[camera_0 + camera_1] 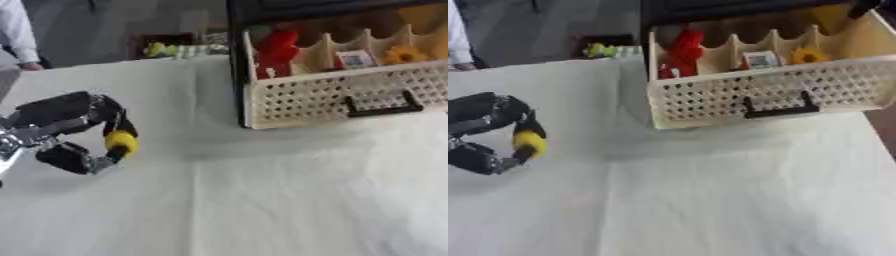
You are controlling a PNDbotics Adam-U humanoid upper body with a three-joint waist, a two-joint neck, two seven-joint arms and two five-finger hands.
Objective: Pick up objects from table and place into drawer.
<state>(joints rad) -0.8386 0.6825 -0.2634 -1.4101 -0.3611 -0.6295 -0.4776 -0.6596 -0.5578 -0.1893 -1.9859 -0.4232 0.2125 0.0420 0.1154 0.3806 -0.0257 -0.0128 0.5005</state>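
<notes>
Looking from the near edge outward, we see the white-covered desk [289,200] bare across its front and right side, broad open room. At mid-left our left robot hand [66,132] hangs just above the cloth, fingers and thumb curled round a small yellow object [121,141]. Farther back on the right, the pulled-out perforated drawer [763,95] with its black handle [779,110] overhangs the desk; its dividers hold a red item [682,50], a small box [761,59] and a yellow piece [808,55].
</notes>
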